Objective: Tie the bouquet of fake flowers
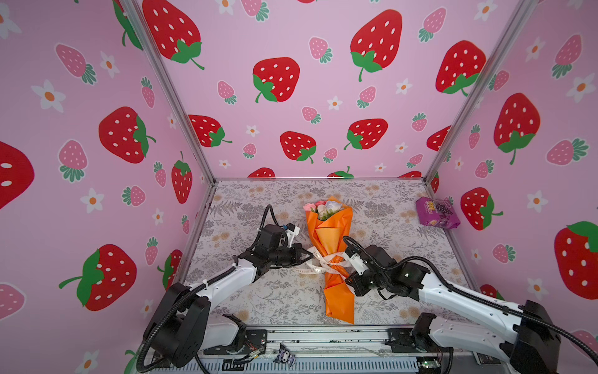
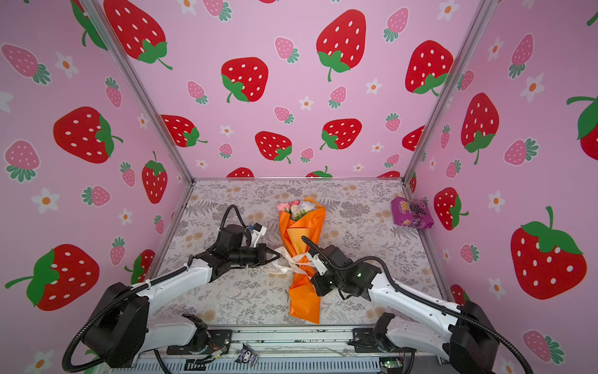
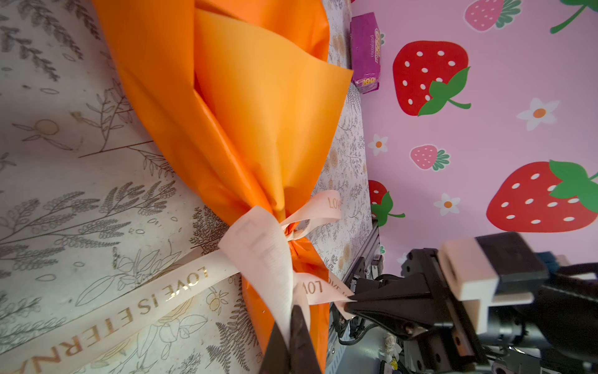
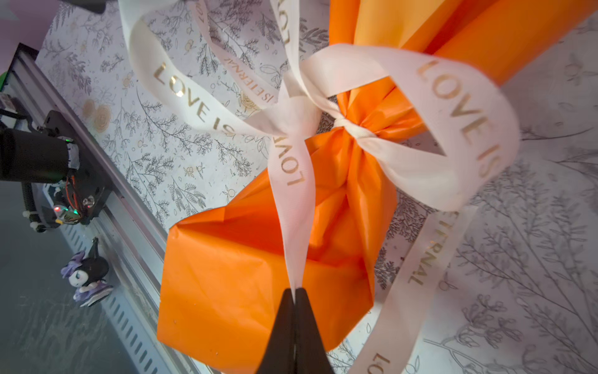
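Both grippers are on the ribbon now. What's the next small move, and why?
Probably draw the left gripper and right gripper slowly apart, away from the bouquet. Each is shut on a ribbon strand. The knot already sits at the wrap's pinched waist, but the loop beside it looks slack, so an even pull should snug it.

Pink strawberry-and-daisy print walls [image 1: 291, 32] are enclosing three sides; aluminium corner posts [image 1: 173, 97] are joining them; grey botanical-print table cover [image 1: 275, 291] is lying flat; slotted metal rail [image 1: 323, 336] is running along the near edge; even light is falling throughout.
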### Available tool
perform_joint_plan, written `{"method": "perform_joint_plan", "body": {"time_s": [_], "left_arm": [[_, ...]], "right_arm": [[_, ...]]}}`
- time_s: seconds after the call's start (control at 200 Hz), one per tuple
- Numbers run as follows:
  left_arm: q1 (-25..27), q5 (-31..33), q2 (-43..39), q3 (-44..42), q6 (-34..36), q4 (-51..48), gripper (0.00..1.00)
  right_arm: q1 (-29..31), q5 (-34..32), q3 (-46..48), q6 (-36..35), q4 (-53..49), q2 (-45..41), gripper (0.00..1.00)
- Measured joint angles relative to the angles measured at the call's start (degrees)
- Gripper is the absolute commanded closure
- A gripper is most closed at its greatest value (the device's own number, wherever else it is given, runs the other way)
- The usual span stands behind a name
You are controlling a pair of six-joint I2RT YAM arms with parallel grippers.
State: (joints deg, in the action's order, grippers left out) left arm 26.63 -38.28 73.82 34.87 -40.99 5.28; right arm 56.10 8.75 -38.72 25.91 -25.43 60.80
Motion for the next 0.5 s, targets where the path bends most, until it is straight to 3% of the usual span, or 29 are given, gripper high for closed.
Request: {"method": "perform_joint_plan", "body": {"time_s": [0.5], "left_arm": [[0.0,6.7,1.5,-6.3,5.4,-1.8,0.98]], "right_arm": [[-0.1,-11.3,-3.5,-0.2,-8.1,3.3,1.00]]}}
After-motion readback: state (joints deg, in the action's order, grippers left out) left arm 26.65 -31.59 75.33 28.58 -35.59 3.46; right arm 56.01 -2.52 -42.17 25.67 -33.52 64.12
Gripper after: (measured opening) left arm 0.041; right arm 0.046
